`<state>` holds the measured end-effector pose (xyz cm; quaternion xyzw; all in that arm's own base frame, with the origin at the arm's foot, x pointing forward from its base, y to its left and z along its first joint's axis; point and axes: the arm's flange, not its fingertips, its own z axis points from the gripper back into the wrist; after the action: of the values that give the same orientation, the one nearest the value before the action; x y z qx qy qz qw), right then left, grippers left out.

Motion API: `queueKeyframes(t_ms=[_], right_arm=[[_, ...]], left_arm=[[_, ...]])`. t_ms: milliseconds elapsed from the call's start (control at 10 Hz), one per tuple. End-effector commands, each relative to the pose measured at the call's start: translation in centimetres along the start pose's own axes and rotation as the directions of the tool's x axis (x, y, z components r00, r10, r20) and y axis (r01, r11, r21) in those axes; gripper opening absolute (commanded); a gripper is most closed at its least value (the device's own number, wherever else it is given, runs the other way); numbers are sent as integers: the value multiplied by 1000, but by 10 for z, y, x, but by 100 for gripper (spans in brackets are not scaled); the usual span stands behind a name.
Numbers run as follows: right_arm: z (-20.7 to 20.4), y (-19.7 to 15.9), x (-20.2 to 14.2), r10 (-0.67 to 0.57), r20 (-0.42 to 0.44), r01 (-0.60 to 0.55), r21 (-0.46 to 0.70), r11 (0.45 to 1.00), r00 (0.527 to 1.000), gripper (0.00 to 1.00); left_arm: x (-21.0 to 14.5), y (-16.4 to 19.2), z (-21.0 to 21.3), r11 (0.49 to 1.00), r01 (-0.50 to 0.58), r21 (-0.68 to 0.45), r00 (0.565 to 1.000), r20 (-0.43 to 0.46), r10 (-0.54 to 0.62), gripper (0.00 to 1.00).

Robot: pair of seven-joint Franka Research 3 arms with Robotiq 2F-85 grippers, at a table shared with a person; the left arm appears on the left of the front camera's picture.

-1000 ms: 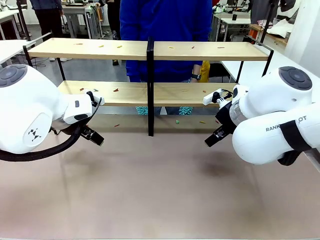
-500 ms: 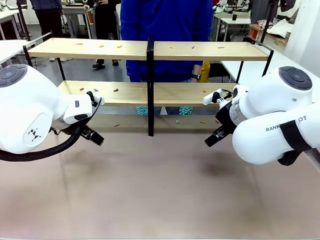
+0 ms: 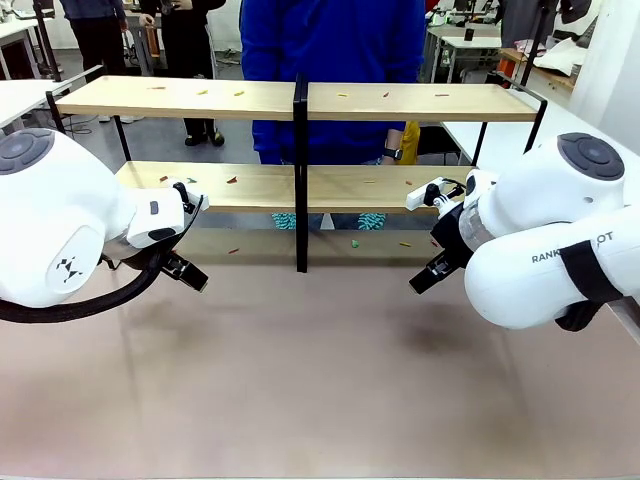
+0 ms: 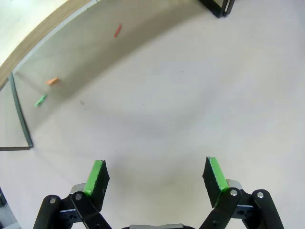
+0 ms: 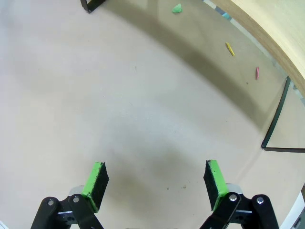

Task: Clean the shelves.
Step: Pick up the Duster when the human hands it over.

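- The shelves (image 3: 140, 98) span the upper half of the front view, two long light-wood boards on a thin black frame. They stand at the far side of the desk (image 3: 320, 380), in front of a person in a blue top (image 3: 330, 40).
- Small coloured scraps (image 3: 232, 180) dot both boards, and more lie on the desk beneath the lower board.
- The left hand (image 4: 155, 171) hovers low at centre left, fingers spread wide and empty over bare desk.
- The right hand (image 5: 155, 174) mirrors it at centre right, likewise agape and holding nothing.
- Cleaning looks not yet begun, as neither hand touches a scrap. The next move likely calls for reaching forward and pinching one finely.
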<state>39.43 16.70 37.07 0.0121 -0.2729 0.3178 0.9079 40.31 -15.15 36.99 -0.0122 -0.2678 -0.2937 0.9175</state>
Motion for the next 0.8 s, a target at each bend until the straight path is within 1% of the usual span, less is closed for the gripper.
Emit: queueKeyframes(t_ms=[0,100,200,300,400,500,600,700], right_arm=[[25,-4,-8,20,99,-26,55,998,995,100],[64,-12,-18,16,182,-22,34,999,983,100],[116,-21,-35,-1,265,2,-4,1000,964,100],[156,-26,-53,-14,323,25,-32,999,946,100],[186,-28,-69,-24,351,47,-58,997,936,100],[207,-26,-85,-29,382,60,-70,996,924,100],[223,-20,-99,-62,387,110,-101,989,920,100],[229,-11,-101,-85,382,138,-113,984,920,100]], left_arm=[[-2,-4,25,995,92,-48,995,44,-90,100],[-11,-10,70,983,157,-96,980,137,-144,100],[-30,-18,131,977,206,-49,951,244,-188,100],[-52,-25,178,971,236,46,922,306,-239,100],[-75,-34,212,962,233,141,897,350,-269,100],[-97,-40,232,954,225,199,886,365,-286,100],[-116,-39,243,955,177,237,894,367,-257,100],[-122,-34,246,976,98,195,906,388,-168,100]])
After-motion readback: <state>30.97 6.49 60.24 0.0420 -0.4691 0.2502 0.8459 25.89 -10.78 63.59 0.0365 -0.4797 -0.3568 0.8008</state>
